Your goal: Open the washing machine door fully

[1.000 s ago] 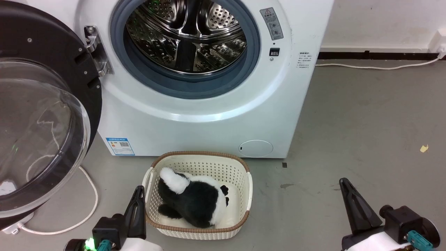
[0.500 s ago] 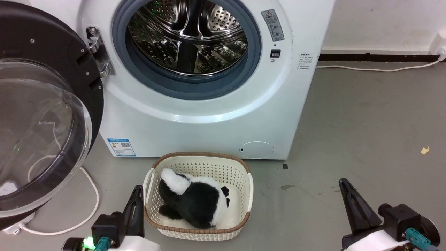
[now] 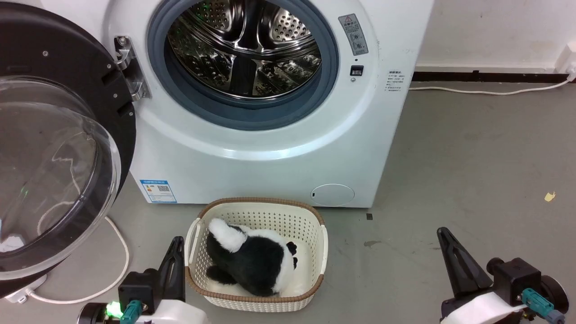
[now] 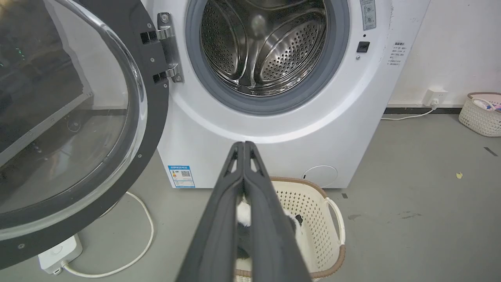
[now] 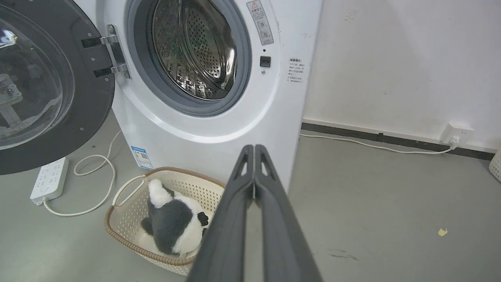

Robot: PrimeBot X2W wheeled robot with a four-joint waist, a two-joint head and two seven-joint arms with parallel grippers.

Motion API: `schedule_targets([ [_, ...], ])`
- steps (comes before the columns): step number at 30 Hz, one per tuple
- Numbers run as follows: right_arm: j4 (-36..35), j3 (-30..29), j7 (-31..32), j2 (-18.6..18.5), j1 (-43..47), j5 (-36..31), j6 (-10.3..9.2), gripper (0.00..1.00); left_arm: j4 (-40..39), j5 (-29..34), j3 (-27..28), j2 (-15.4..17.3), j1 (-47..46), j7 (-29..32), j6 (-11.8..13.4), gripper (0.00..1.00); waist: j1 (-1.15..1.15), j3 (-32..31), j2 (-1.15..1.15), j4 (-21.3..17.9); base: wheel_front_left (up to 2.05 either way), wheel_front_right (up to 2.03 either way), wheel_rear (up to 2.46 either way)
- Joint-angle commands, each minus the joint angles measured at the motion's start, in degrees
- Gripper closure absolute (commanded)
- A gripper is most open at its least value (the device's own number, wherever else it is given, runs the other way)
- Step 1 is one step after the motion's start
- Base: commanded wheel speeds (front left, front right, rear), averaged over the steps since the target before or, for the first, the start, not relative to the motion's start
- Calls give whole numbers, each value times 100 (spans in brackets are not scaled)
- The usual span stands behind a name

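Basically done imo: washing machine door (image 3: 49, 148) hangs wide open off the washing machine (image 3: 270, 162). Left fingers (image 3: 174, 265) and right fingers (image 3: 456, 263) are pressed together, empty.

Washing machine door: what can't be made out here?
- washing machine door: left side cut off by the head view's edge; its full swing can't be judged.
- plush toy: left wrist view, mostly hidden behind the jaws of the left gripper.
- blue label on the washing machine: print too small in the head view.

Plush toy (image 3: 252, 263), perhaps a panda, lies in cream basket (image 3: 270, 219).
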Motion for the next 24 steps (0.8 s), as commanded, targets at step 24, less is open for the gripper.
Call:
schedule_targets([
  [24, -58, -34, 330, 24, -127, -150, 4, 100, -95, 207, 157, -69, -191, 320, -133, 100, -1, -61, 0, 38, 0, 0, 0],
])
